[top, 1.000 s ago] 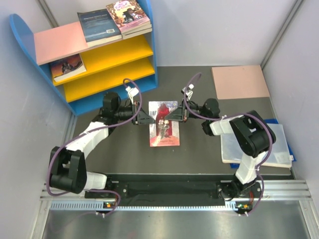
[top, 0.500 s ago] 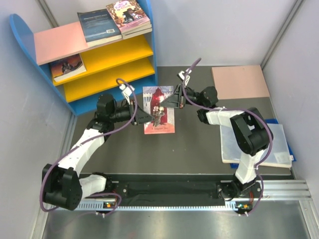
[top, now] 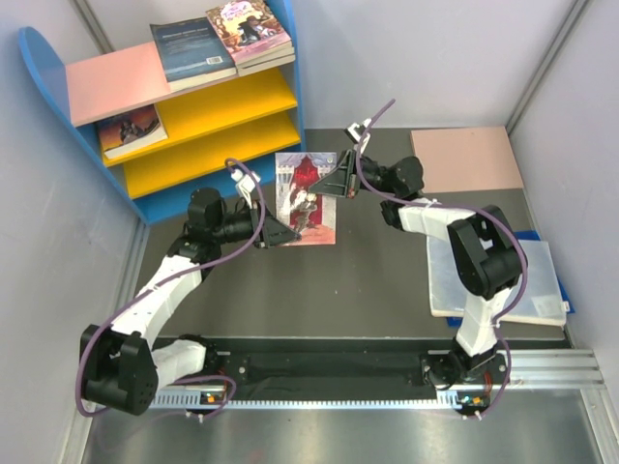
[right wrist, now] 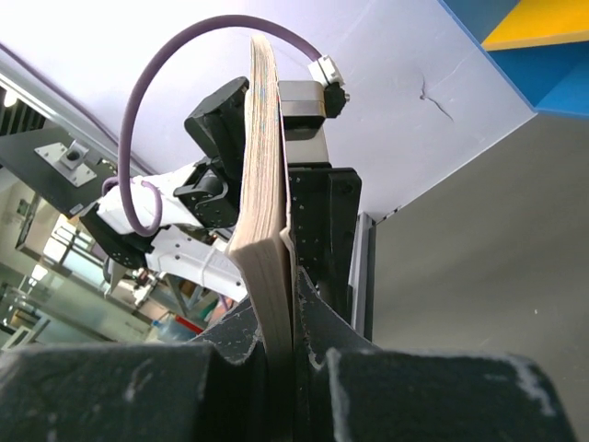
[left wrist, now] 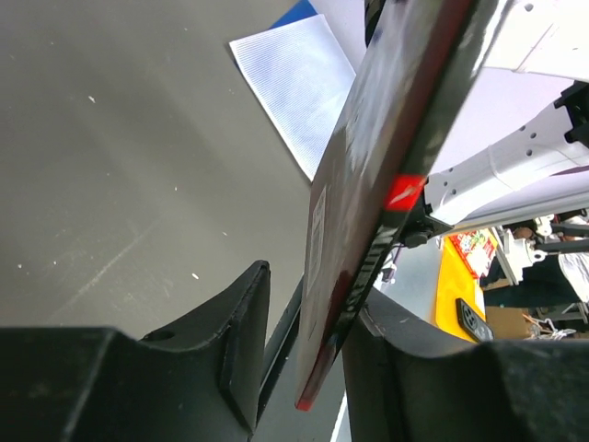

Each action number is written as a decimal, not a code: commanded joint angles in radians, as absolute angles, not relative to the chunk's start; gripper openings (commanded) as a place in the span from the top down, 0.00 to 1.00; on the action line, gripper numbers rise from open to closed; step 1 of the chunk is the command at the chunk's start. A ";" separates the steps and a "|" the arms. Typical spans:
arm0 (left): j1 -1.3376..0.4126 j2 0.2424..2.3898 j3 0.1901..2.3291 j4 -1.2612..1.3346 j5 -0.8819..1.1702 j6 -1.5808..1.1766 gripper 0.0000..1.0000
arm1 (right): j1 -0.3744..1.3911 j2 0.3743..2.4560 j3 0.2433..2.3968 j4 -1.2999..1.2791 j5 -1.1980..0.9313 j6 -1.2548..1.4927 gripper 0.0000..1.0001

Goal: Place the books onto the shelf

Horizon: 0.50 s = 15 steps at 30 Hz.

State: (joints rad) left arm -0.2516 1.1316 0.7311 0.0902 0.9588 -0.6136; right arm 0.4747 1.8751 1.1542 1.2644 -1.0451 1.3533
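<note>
A red-white book [top: 307, 198] hangs tilted above the dark table, just right of the shelf [top: 218, 101]. My right gripper [top: 338, 184] is shut on its right edge; the right wrist view shows the page block [right wrist: 262, 184] pinched in that gripper [right wrist: 281, 313]. My left gripper [top: 276, 234] is open at the book's lower left corner. In the left wrist view the book [left wrist: 368, 184] stands between its spread fingers [left wrist: 308, 341], leaning on the right one with a gap on the left. A navy book [top: 193, 53] and a pink-purple book [top: 249, 29] lie on the pink top board. A dark orange-brown book [top: 132, 130] lies on the upper yellow board.
A flat pink board [top: 466, 159] lies at the back right of the table. A pale blue-white pad [top: 498, 280] lies under the right arm's elbow and shows in the left wrist view as a pale pad [left wrist: 294, 78]. White walls close in on both sides.
The right gripper has lifted the red-white book higher and carried it back toward the shelf. The left jaws have opened and that gripper has barely moved.
</note>
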 commanded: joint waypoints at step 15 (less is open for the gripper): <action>-0.255 1.104 0.799 0.005 0.968 -0.534 1.00 | 0.449 1.873 1.203 1.472 -1.043 1.359 1.00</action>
State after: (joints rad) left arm -0.2584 1.1145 0.7643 0.0231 0.9722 -0.5488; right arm 0.4572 1.8767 1.1618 1.2652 -1.0431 1.3468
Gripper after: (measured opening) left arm 0.084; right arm 0.034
